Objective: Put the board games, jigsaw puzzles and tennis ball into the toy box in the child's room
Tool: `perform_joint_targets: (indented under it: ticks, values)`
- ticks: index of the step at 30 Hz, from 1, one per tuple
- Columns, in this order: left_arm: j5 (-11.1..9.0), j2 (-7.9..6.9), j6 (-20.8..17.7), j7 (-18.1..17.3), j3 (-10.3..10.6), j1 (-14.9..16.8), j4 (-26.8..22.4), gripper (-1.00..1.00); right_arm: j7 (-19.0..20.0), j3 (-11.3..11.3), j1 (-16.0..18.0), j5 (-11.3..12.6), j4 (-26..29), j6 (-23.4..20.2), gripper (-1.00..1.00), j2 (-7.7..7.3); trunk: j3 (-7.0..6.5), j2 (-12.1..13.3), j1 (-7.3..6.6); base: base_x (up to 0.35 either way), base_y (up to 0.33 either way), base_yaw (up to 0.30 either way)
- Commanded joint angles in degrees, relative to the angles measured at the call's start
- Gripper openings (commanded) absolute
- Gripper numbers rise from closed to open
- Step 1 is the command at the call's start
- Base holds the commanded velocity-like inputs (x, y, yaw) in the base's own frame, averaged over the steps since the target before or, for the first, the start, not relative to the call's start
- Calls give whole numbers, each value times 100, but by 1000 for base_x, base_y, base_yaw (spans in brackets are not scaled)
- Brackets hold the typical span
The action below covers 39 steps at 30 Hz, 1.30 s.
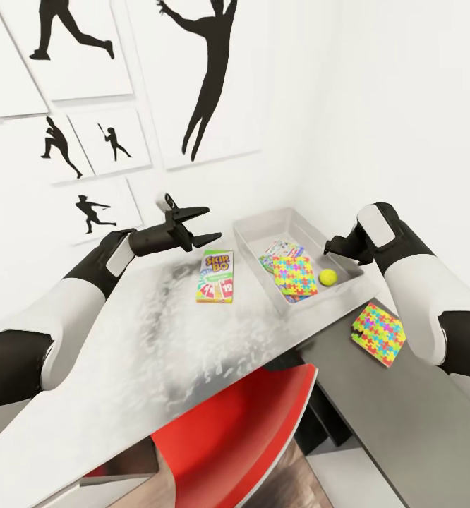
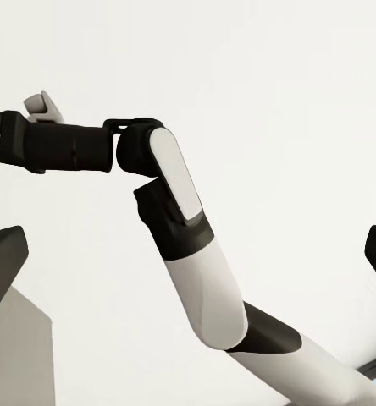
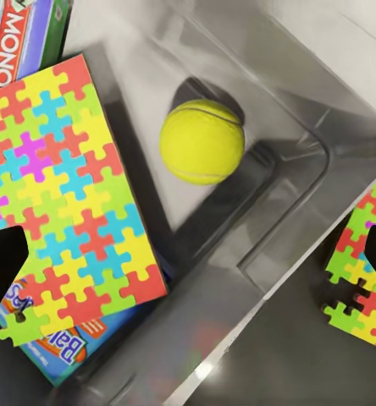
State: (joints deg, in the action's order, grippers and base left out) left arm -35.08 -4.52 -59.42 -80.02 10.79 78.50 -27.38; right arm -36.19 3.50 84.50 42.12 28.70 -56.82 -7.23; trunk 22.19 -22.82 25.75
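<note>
On the left of the head view, the left arm reaches forward over the pale grey surface (image 1: 157, 353), and its left pincer (image 1: 205, 224) hangs in the air with its two fingers spread and nothing between them. Just to the right of it, a green Skip-Bo board game (image 1: 216, 276) lies flat on the surface, apart from the pincer and a little to the left of the toy box (image 1: 252, 233). The toy box stands at the far right end of the surface, close to the white wall. Inside it a jigsaw puzzle (image 1: 294, 275) rests on top of printed boxes: the right wrist view shows a Monopoly box (image 3: 23, 38) at one edge of the puzzle and a blue box (image 3: 48, 342) peeking out from under another edge. The tennis ball (image 1: 327, 277) sits on the tray floor in the near right corner, just beside the puzzle and not touching it. Above that corner hovers the right pincer (image 1: 332, 247); in the right wrist view its dark fingertips (image 3: 2, 271) stand wide apart at both edges, holding nothing. Farther right and nearer, a second jigsaw puzzle (image 1: 378, 333) lies flat on the lower dark grey top (image 1: 404, 409), outside the toy box. A red chair (image 1: 249, 430) stands below the surface's near edge.
</note>
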Motion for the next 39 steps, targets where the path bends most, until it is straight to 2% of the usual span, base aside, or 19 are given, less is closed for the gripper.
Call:
perform_joint_targets:
  ticks: [1,13,39]
  values:
    - [-8,-5,-58,-36,28,7,4,100,-46,37,5,59,4,-15,100,-6,1,-10,3,-52,0,0]
    - [-2,-5,-58,-32,28,2,4,100,-46,37,3,59,4,-13,100,-6,-111,-10,3,-119,31,0]
    - [29,-5,-58,-31,28,-1,3,100,-37,28,-16,59,4,-13,100,-15,-352,-10,3,-6,2,0]
